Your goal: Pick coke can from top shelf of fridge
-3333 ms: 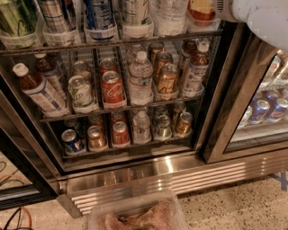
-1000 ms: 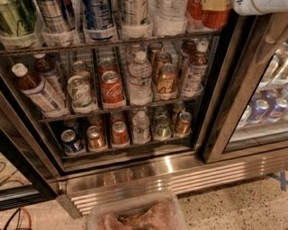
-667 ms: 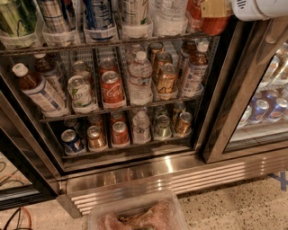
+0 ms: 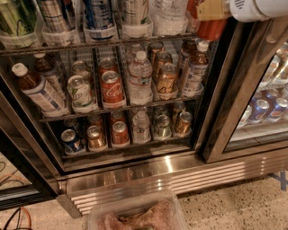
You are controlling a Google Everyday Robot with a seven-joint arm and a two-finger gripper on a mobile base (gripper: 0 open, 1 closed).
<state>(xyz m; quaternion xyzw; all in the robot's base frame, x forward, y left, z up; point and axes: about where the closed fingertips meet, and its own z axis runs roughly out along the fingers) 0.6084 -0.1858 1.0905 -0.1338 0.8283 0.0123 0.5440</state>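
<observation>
My gripper (image 4: 212, 11) is at the upper right, at the coke can (image 4: 210, 28) on the fridge's (image 4: 148, 170) top shelf (image 4: 90, 45). It grips the can.

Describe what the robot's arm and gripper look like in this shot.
The arm shows as a smooth, rounded white casing in the top right corner, with a small cluster of dark vent slits near its left end. No cables or lettering show. The gripper, at the top edge just left of that casing, appears to be a tan, blocky piece; little else of it is in view.
</observation>
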